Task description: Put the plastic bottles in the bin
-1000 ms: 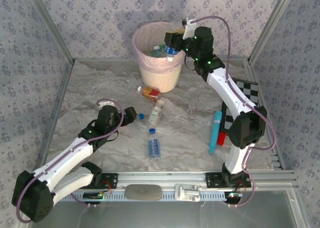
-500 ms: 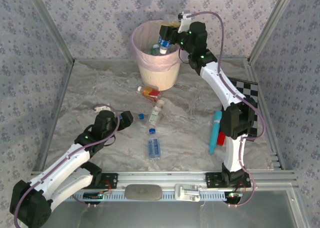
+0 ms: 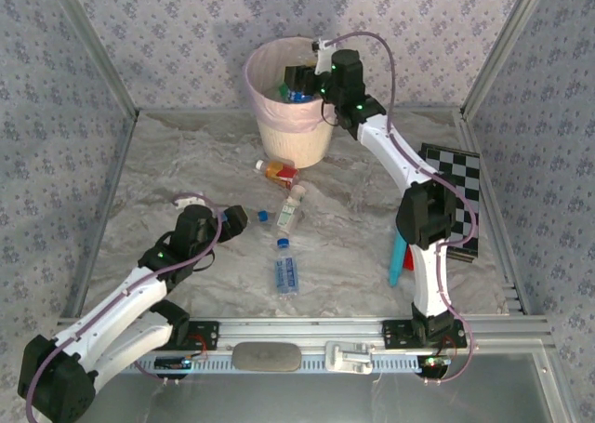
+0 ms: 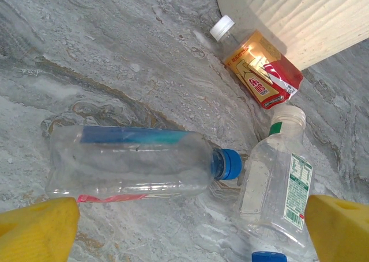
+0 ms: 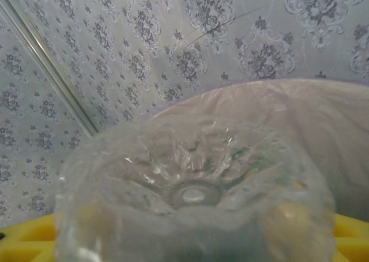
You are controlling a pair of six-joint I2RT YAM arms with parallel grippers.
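Table, bin at its far side. Right end effector poised over the bin mouth for a drop, clear bottle between its jaws; whether clamped or released cannot be told. Left end effector, wide open and empty, hovers above loose bottles awaiting pickup.

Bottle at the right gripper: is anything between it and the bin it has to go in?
No, nothing visible is in the way. The bottle at the right gripper is right above the open top of the bin, with the bin's pink liner just beyond it.
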